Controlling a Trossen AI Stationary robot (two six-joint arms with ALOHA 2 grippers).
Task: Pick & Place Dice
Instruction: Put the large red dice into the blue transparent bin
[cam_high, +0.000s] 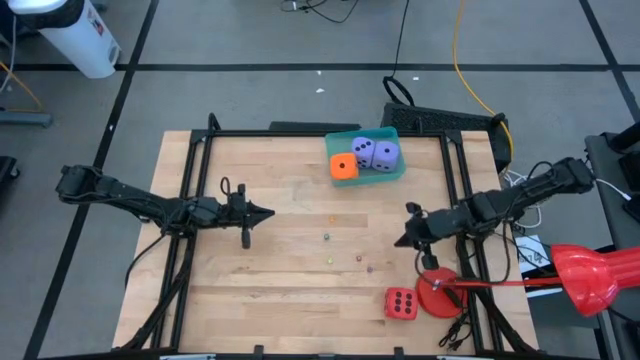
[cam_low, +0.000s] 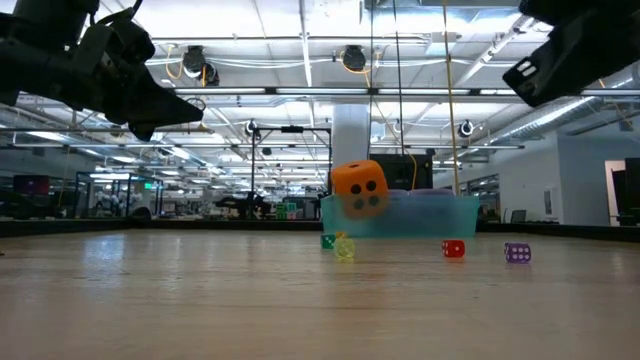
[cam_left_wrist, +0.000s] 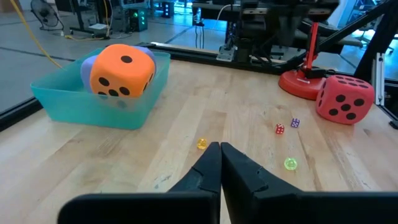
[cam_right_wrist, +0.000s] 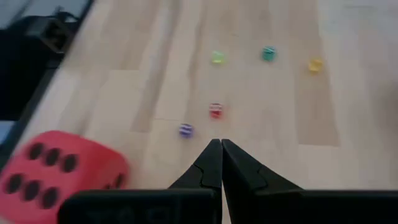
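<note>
Wooden tabletop (cam_high: 290, 230) spreads under me, with a teal bin (cam_high: 396, 172) at its far edge as my landmark. Two purple dice (cam_high: 374, 153) sit inside the bin; the orange die (cam_high: 343, 167) sits there too, tilted. Well away from the bin, at the near edge, the red die (cam_high: 401, 302) lies beside a red disc (cam_high: 437, 296). My left gripper (cam_high: 266, 212) and right gripper (cam_high: 401, 240) hover over bare wood, both pressed together on nothing.
</note>
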